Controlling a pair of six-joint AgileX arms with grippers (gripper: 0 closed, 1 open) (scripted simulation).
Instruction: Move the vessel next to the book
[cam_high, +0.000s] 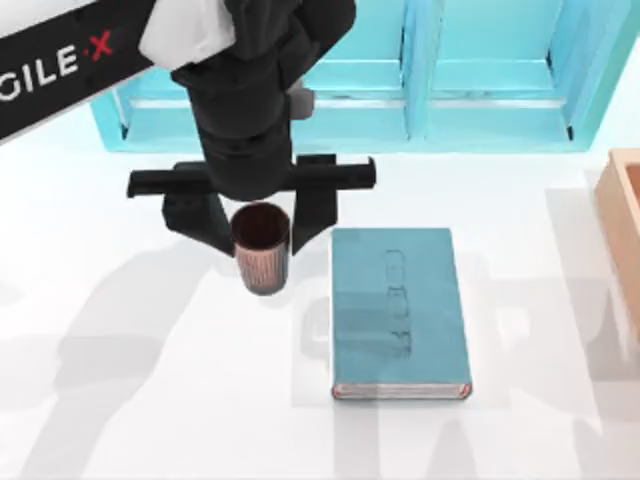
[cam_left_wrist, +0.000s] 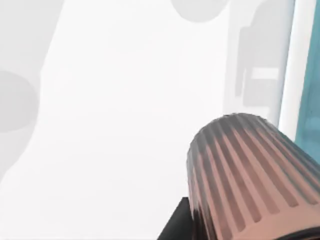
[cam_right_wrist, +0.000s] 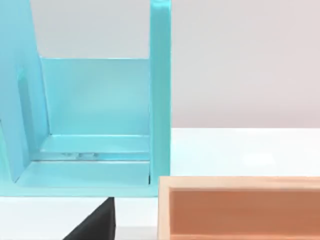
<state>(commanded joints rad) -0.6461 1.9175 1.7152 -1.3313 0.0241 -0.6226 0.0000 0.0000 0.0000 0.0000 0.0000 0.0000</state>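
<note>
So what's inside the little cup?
The cup, held between the left gripper's fingers beside the book, shows a dark reddish-brown inside with nothing visible in it. The arm overhead covers part of its opening, so the whole bottom can't be checked.

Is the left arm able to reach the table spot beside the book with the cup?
Probably yes: the left gripper holds the cup close to the book's left edge, with bare table beneath.

White letters "GILE" and a red "X", cut off at the frame edge, are printed on the black left arm (cam_high: 60, 75), up and left of the left gripper (cam_high: 262, 225). The embossed marks on the book (cam_high: 400, 310) cannot be read.
</note>
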